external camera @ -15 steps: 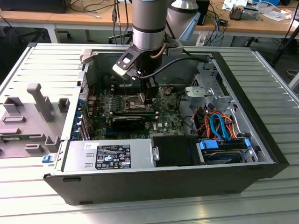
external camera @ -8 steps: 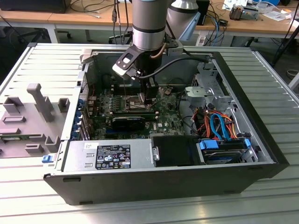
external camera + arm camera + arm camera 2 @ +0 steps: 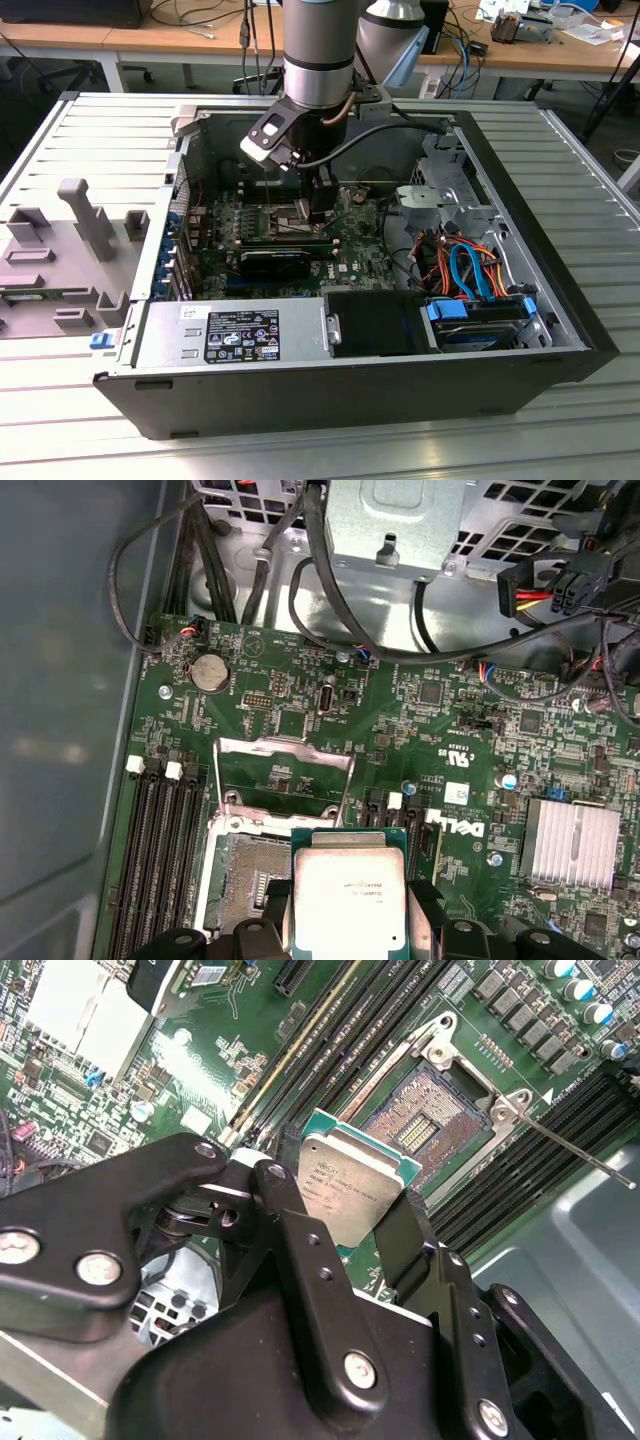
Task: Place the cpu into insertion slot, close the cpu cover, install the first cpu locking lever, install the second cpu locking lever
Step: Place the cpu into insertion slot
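The jaws are clenched on the cpu, one finger on each of two opposite edges, metal top facing the cameras. In the first wrist view the cpu hangs over one side of the insertion slot, covering only that edge and leaving most of the dark pin field bare. How high above the slot it sits I cannot tell.

On the far side of the slot the cpu cover stands raised, with green motherboard showing through its window. In the second wrist view a thin locking lever sticks out from one corner of the slot, swung free. Long black memory slots run along the slot's other side. In the exterior view the arm reaches down into the open computer case, which lies on the ribbed table.

The main risk is the offset. A chip lowered off-centre or slightly tilted could land a corner on the slot's metal rim or bend pins. The grip is on thin edges only, so a small knock against the rim or lever might twist the chip in the jaws. The raised cover could also tip shut too soon.
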Robot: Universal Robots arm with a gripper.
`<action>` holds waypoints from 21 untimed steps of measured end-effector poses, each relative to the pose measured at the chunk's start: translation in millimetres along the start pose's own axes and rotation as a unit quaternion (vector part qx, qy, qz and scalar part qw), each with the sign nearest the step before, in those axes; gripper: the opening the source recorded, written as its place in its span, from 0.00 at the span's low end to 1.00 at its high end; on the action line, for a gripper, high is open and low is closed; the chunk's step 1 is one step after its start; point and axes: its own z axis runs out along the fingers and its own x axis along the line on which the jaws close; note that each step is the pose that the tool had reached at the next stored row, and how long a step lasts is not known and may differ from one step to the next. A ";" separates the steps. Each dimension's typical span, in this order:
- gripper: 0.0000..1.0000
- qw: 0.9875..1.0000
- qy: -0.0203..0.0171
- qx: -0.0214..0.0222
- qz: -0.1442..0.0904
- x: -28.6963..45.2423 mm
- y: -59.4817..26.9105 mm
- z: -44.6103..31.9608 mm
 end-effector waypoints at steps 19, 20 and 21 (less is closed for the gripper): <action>0.54 1.000 0.000 0.000 0.009 0.0 0.0 0.1; 0.54 1.000 0.000 0.000 0.010 0.0 0.0 0.1; 0.54 1.000 0.000 0.000 0.010 0.0 0.0 0.1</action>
